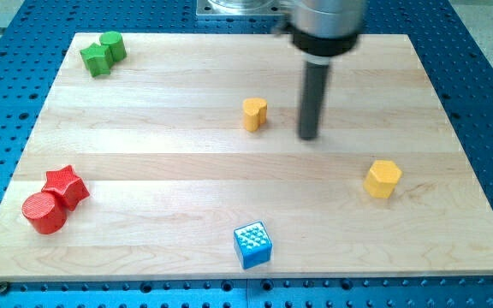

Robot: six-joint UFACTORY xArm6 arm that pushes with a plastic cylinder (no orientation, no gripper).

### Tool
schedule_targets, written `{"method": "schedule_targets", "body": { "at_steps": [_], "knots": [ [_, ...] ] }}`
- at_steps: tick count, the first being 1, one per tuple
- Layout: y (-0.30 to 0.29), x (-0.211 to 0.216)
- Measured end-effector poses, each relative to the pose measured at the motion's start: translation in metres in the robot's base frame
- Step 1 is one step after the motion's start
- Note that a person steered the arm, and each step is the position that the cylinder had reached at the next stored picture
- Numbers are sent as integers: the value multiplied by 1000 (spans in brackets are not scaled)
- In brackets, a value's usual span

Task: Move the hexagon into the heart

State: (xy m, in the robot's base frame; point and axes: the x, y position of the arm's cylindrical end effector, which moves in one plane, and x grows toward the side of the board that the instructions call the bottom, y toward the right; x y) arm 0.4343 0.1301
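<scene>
Nearest the camera sits a blue plastic cube [253,245] with a dimpled top, close to the bottom edge of the pale wooden tabletop [187,180]. To the view's left lie a red plastic star [67,186] and a red plastic cylinder [44,213], touching each other. Near the top left corner a green star-like block [96,60] and a green cylinder [113,45] also touch.

The yellow plastic hexagon [383,178] rests at the view's right, well apart from the yellow plastic heart [255,113] near the middle top. The tool is a plain rod with nothing to open or close; my tip [309,137] stands just right of the heart, up and left of the hexagon, touching neither.

The hexagon looks light, rigid and smooth, so it should slide readily yet may spin if struck off-centre. I judge the best contact is squarely on its lower-right face, pushing toward the heart.
</scene>
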Motion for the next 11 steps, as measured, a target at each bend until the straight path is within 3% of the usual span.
{"method": "schedule_targets", "body": {
  "at_steps": [1, 2, 4, 6, 7, 8, 10, 11],
  "knots": [
    [115, 51],
    [129, 109],
    [-15, 56],
    [-35, 77],
    [-99, 28],
    [-110, 48],
    [-135, 25],
    [-70, 100]
  ]
}}
